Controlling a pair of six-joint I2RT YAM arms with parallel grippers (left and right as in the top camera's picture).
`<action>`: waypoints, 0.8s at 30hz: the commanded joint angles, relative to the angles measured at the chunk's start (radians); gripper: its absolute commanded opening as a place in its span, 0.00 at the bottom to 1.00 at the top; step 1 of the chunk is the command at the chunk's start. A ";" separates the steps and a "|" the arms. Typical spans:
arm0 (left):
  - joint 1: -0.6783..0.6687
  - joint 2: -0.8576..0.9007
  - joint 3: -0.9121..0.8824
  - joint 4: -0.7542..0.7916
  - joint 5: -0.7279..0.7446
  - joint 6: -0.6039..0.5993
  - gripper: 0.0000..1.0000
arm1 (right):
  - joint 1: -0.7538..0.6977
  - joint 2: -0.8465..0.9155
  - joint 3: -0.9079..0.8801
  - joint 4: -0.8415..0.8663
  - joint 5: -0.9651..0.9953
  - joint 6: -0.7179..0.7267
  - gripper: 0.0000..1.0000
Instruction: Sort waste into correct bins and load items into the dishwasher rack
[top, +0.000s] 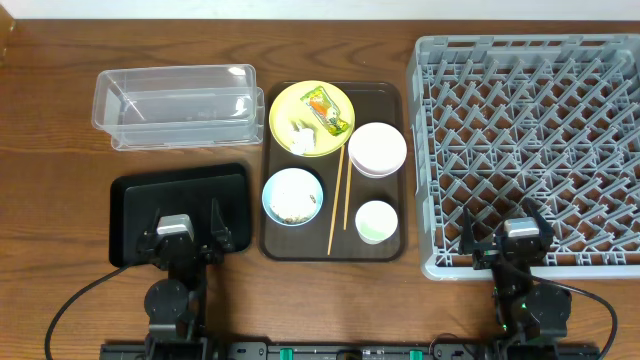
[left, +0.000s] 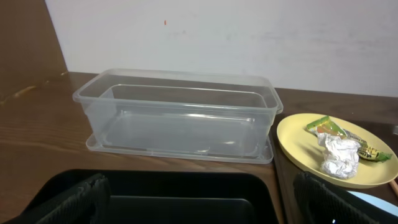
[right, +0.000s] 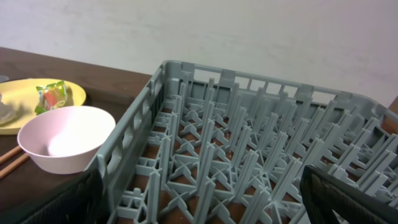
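A yellow plate (top: 288, 104) holds the snack wrapper (top: 324, 109) and a crumpled piece of foil. On the same brown tray are a light-blue bowl (top: 292, 190) with rice scraps (top: 293, 211), a white bowl (top: 377, 148), a small white cup (top: 376, 221) and chopsticks (top: 338, 200). The clear tub (top: 175, 105) stands at the back left, with the black tray (top: 135, 200) in front of it. The grey rack (top: 530, 120) fills the right. My left gripper (top: 185, 212) hangs open over the black tray (left: 186, 186). My right gripper (top: 507, 225) hangs open over the rack's (right: 249, 143) front edge.
The dark-brown serving tray (top: 385, 96) lies between the black tray and the rack. In the left wrist view the tub (left: 180, 112) is straight ahead and the plate (left: 295, 134) to the right. The right wrist view shows a white bowl (right: 65, 140) left of the rack.
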 joint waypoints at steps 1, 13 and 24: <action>0.000 -0.007 -0.020 -0.038 -0.008 0.013 0.97 | -0.012 -0.007 -0.001 -0.003 -0.011 0.010 0.99; 0.000 -0.007 -0.020 -0.038 -0.009 0.013 0.97 | -0.012 -0.007 -0.001 -0.003 -0.012 0.011 0.99; 0.000 -0.007 -0.020 -0.037 -0.002 -0.027 0.97 | -0.012 -0.007 -0.001 0.000 -0.012 0.011 0.99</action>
